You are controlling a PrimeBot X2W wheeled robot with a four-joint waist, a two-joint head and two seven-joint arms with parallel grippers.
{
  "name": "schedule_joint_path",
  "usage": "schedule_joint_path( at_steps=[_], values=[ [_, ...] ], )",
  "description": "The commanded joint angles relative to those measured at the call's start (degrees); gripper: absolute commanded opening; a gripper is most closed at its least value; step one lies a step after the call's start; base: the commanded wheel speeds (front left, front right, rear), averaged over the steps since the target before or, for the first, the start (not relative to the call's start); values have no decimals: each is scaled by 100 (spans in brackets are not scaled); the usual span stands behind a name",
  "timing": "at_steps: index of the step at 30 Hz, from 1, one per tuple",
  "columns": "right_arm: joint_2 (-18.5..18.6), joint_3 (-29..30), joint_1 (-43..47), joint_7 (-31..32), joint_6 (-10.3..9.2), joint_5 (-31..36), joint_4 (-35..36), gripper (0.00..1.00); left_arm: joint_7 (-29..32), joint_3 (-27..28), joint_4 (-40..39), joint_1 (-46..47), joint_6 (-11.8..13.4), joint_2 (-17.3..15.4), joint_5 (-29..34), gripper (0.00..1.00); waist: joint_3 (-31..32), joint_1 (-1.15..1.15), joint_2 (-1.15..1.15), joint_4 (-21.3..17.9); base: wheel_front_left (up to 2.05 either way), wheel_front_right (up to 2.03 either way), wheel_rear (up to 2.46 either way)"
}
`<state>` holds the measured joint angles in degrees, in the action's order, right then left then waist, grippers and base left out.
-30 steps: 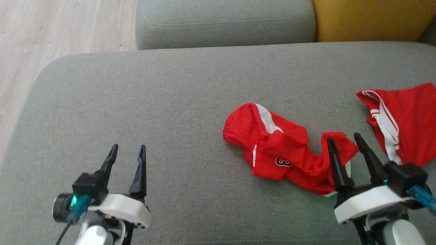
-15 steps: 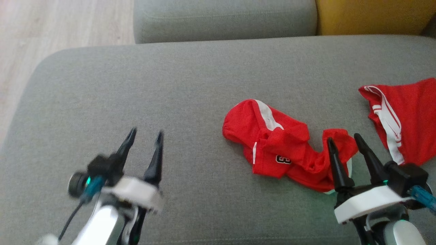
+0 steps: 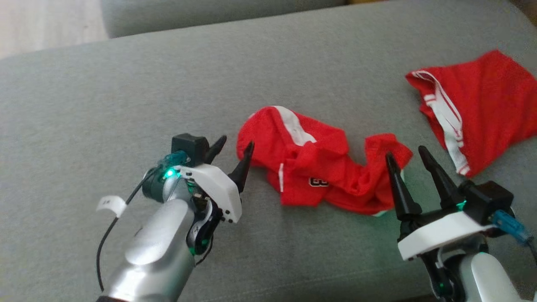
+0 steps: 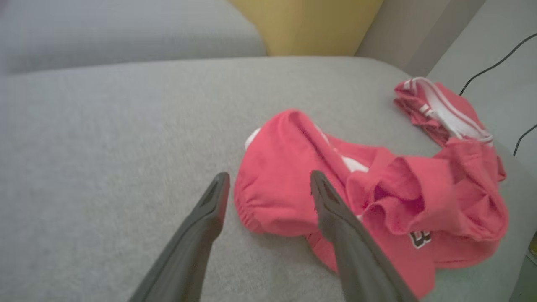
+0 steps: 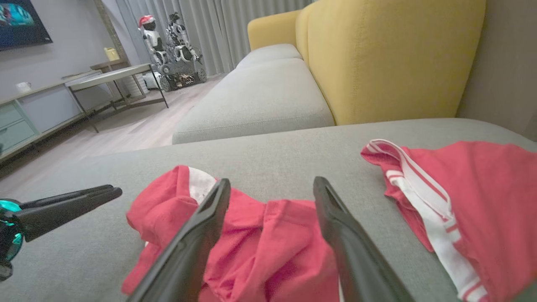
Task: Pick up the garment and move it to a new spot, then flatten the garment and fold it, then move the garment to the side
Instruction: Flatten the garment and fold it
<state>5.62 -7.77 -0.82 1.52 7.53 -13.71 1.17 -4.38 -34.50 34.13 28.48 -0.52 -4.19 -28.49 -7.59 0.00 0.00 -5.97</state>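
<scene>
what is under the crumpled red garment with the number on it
The grey sofa cushion shows all around the crumpled garment, which rests on it. Its bunched folds hide anything else beneath.

Soft matt red cloth on the garment (image 3: 319,176); grey woven fabric, slightly rough, on the sofa (image 3: 126,105); left tool (image 3: 236,141) shows matt black fingers (image 3: 244,165), glossy white shell (image 3: 214,184).
</scene>
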Motion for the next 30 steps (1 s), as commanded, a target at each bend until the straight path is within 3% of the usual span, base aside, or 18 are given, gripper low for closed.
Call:
schedule_joint_path(
  at_steps=[1, 8, 9, 10, 13, 17, 23, 30],
  values=[
    [58, -157, -265, -62, -4, -54, 156, 100, 11, 161, 76, 366, -44, -14, -66, 100, -140, 0, 0, -184, 0, 0, 0],
    [67, -163, -347, -147, -4, -97, 38, 100, 75, 96, 1331, 738, -337, 107, -506, 100, -234, 0, 0, -378, 0, 0, 0],
    [65, -162, -352, -156, -4, -100, 29, 100, 67, 79, 1432, 779, -398, 114, -582, 42, -239, 0, 0, -388, 0, 0, 0],
    [63, -158, -355, -164, -4, -104, 21, 100, 31, 46, 1512, 825, -446, 119, -627, 0, -244, 0, 0, -393, 0, 0, 0],
    [52, -133, -354, -185, -4, -117, 1, 100, -175, -50, 1680, 950, -545, 126, -727, 0, -243, 0, 0, -388, 0, 0, 0],
    [41, -89, -334, -195, -4, -132, -20, 100, -609, -65, 1786, 1055, -499, 128, -700, 0, -216, 0, 0, -339, 0, 0, 0],
    [21, -4, -246, -183, -4, -142, -15, 100, -1036, 186, 1405, 855, -48, -80, -514, 0, -89, 0, 0, -95, 0, 0, 0],
    [0, 82, -131, -155, -4, -159, -4, 100, -1060, 662, -213, -354, 552, -655, -235, 0, 35, 0, 0, 310, 0, 0, 0]
  ],
)
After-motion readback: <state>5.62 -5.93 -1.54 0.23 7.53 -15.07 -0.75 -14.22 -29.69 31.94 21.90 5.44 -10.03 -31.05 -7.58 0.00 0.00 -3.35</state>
